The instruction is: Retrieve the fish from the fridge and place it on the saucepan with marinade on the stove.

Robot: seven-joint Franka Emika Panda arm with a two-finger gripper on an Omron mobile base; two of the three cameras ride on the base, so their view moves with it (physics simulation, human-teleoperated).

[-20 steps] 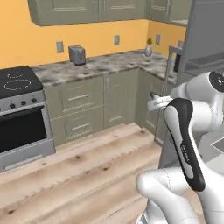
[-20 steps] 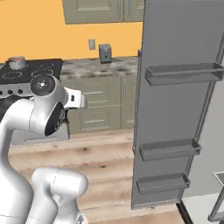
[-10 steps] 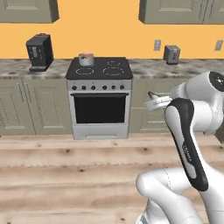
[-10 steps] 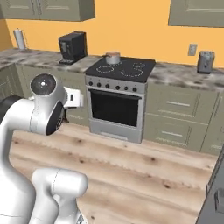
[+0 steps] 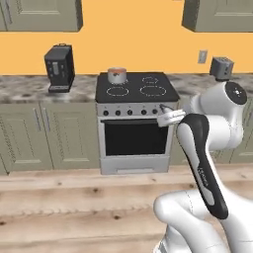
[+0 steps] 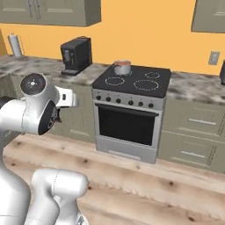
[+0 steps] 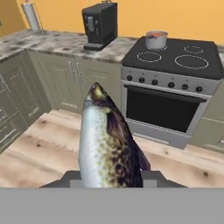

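A speckled grey-brown fish (image 7: 107,140) stands head-up in the hand view, and my gripper (image 7: 110,177) is shut on its lower body, which hides the fingertips. The hand (image 5: 169,116) hangs in the air in front of the stove (image 5: 136,91), well short of it. The black cooktop has four white rings. On its back left burner sits the small steel saucepan (image 5: 117,75) (image 6: 122,67) (image 7: 156,39), with orange-brown marinade (image 7: 156,33) showing at its top. The fridge is out of view.
A black coffee machine (image 5: 59,68) (image 7: 100,24) stands on the marble counter left of the stove. A toaster (image 5: 221,67) sits on the right counter, and a paper towel roll (image 6: 15,45) is at the far left. Wooden floor (image 5: 74,197) lies between me and the beige cabinets.
The base has turned and driven: the open fridge door left the views and the stove has come to the middle and grown larger. The arm keeps its pose with the fish.
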